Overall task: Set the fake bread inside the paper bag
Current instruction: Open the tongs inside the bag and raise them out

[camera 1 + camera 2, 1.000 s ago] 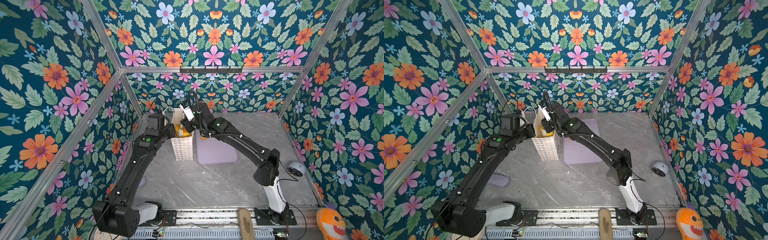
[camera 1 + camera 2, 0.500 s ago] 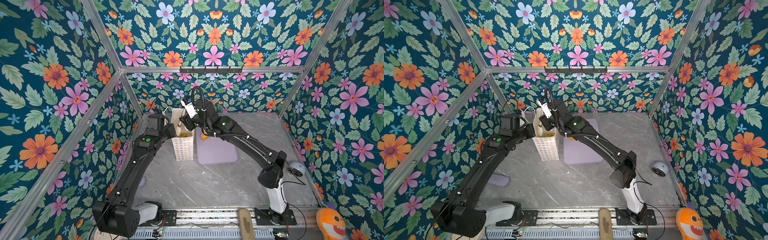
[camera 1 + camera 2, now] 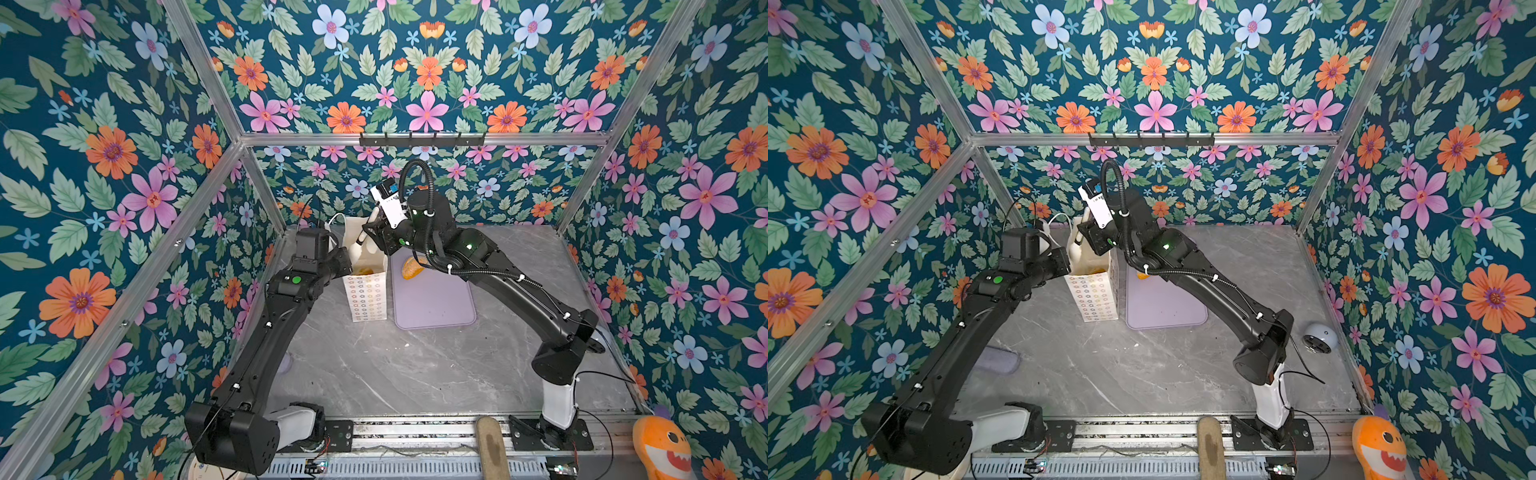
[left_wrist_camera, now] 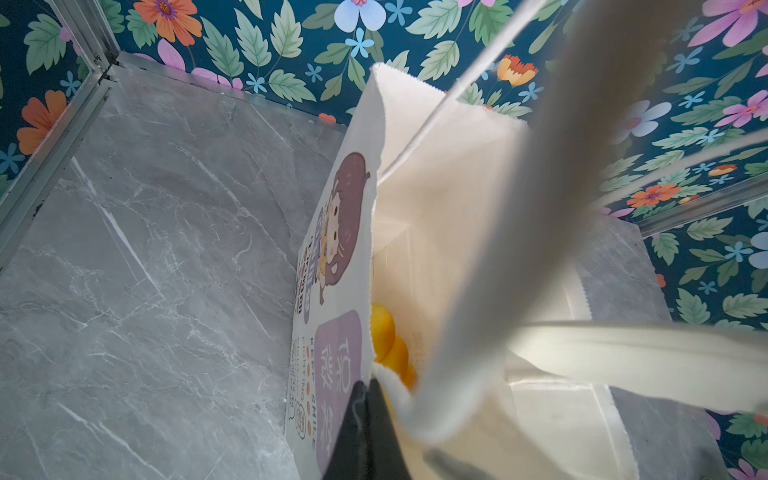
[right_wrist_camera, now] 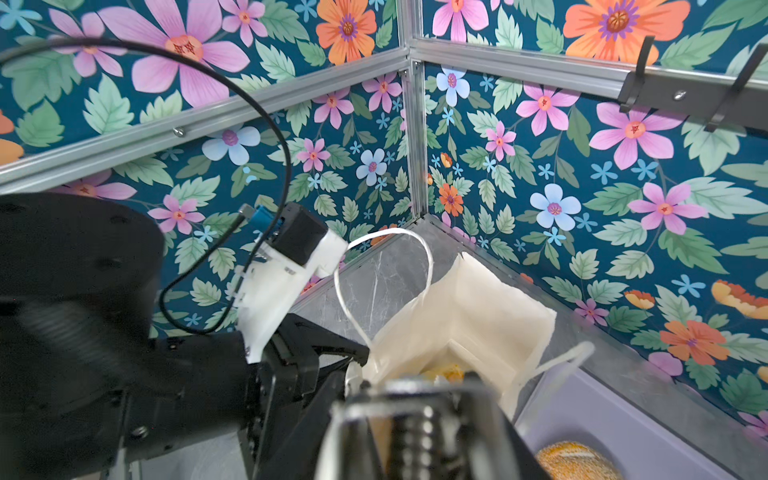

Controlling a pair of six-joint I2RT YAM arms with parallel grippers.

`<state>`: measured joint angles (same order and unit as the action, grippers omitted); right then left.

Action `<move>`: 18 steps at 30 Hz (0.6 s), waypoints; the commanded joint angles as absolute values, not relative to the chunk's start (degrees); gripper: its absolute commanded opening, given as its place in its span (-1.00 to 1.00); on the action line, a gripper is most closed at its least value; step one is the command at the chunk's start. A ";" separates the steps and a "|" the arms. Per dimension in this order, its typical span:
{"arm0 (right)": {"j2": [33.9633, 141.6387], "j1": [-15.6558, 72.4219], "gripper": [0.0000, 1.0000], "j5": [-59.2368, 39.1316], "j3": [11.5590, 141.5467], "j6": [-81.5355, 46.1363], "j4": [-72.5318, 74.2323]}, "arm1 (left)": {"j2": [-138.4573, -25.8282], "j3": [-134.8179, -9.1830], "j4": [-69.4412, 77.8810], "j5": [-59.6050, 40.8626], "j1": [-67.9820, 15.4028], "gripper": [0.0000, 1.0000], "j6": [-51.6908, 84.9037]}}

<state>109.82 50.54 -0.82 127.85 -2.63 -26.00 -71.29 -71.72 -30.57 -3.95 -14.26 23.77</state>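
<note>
Left fingers (image 4: 362, 432) pinch the paper bag (image 3: 365, 297) rim; right fingers (image 3: 360, 240) hold tongs above glossy bread (image 4: 384, 332); 1 seeded roll (image 3: 412, 268) on lilac mat (image 3: 434, 303).

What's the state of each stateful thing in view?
paper bag: upright, mouth open
left gripper: shut on the paper bag's rim
right gripper: holding tongs, at the bag's mouth
orange breads: inside the paper bag
seeded roll: outside the bag, lying on the purple mat
</note>
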 commanded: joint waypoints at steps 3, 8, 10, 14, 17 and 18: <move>105.69 50.65 -0.11 -2.78 126.47 -2.47 -19.82 | -70.99 -72.18 -30.50 -3.78 -14.09 -1.00 23.20; 101.78 50.63 -0.16 -3.10 126.12 -1.76 -19.67 | -70.93 -71.66 -30.24 -3.86 -14.22 -1.00 23.29; 99.65 50.61 -0.17 -2.79 124.57 -1.09 -18.68 | -70.88 -71.54 -30.23 -3.85 -14.16 -1.00 23.38; 95.54 50.46 -0.17 -0.81 120.13 0.50 -16.42 | -70.66 -71.61 -30.25 -3.77 -14.16 -1.00 23.33; 90.27 49.72 -0.17 0.81 116.31 1.28 -14.80 | -70.58 -71.59 -30.23 -3.78 -14.15 -1.00 23.42; 89.07 49.21 -0.16 1.17 115.13 1.24 -14.20 | -70.62 -71.59 -30.23 -3.78 -14.21 -1.00 23.38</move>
<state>91.33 49.91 -1.15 116.90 -0.16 -19.44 -70.96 -71.61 -30.61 -3.95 -14.26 23.77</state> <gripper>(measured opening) 0.417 0.049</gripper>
